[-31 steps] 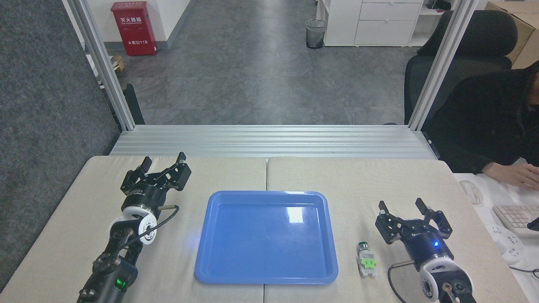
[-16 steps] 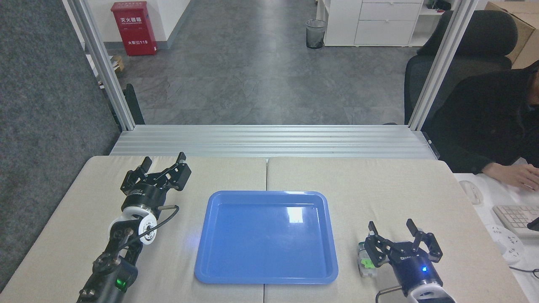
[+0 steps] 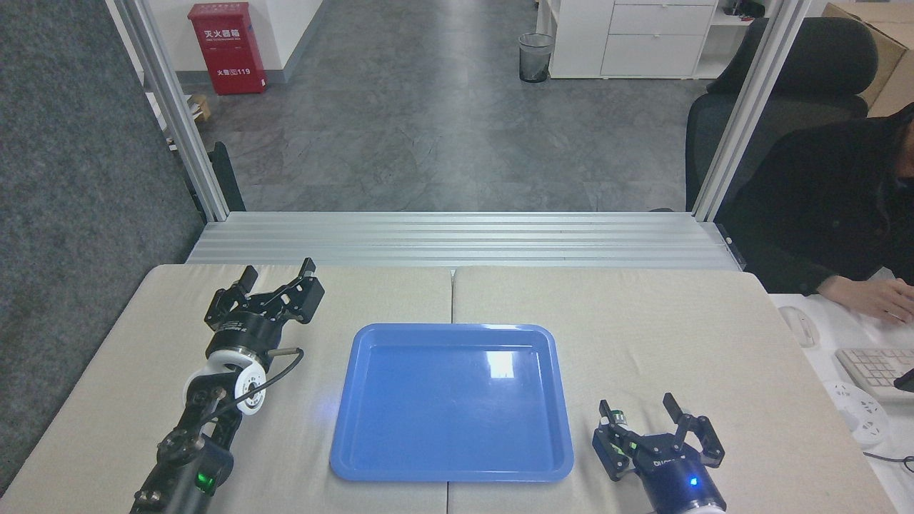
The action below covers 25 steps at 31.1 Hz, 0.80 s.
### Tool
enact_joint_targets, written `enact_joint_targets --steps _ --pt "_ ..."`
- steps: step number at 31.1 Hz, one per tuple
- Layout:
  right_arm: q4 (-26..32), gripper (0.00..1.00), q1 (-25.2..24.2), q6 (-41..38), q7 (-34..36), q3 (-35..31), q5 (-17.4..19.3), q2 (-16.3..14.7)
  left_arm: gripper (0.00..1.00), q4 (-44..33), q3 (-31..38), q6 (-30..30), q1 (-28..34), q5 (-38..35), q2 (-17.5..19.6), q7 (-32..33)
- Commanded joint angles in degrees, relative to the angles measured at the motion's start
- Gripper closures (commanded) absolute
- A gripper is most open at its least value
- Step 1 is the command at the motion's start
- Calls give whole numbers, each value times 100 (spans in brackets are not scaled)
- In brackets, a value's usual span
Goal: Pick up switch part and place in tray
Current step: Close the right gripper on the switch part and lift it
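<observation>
The blue tray (image 3: 443, 421) lies flat in the middle of the table with nothing in it. Just right of its near right corner lies the switch part (image 3: 617, 417); only its dark round end and a hint of green show, the remainder hidden under my right gripper (image 3: 638, 407). That gripper hangs over the part, open, with its left finger beside the part's far end. My left gripper (image 3: 275, 271) is open too, far off at the table's back left, holding nothing.
A person in a black sleeve sits at the right, a hand (image 3: 867, 296) resting on a white desk beside a keyboard (image 3: 875, 371) and mouse (image 3: 798, 325). An aluminium frame rail (image 3: 457, 239) runs along the table's far edge.
My right gripper has moved toward me and to the left, from beside the switch part to over it, now covering most of it. The left arm has stayed still.
</observation>
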<state>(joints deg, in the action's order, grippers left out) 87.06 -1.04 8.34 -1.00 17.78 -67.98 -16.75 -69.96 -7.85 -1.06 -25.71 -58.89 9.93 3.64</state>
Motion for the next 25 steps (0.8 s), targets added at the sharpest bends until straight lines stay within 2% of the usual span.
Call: enact_joint_targets --steps 1,18,25 --pt "-154 2 -133 176 -15 384 -31 58 0 0 2 1 5 0 0 -4" --pt "-576 3 -107 255 -15 402 22 67 0 0 2 1 5 0 0 -4" --pt "-638 22 -98 220 -23 463 -40 32 0 0 2 1 -4 0 0 -4"
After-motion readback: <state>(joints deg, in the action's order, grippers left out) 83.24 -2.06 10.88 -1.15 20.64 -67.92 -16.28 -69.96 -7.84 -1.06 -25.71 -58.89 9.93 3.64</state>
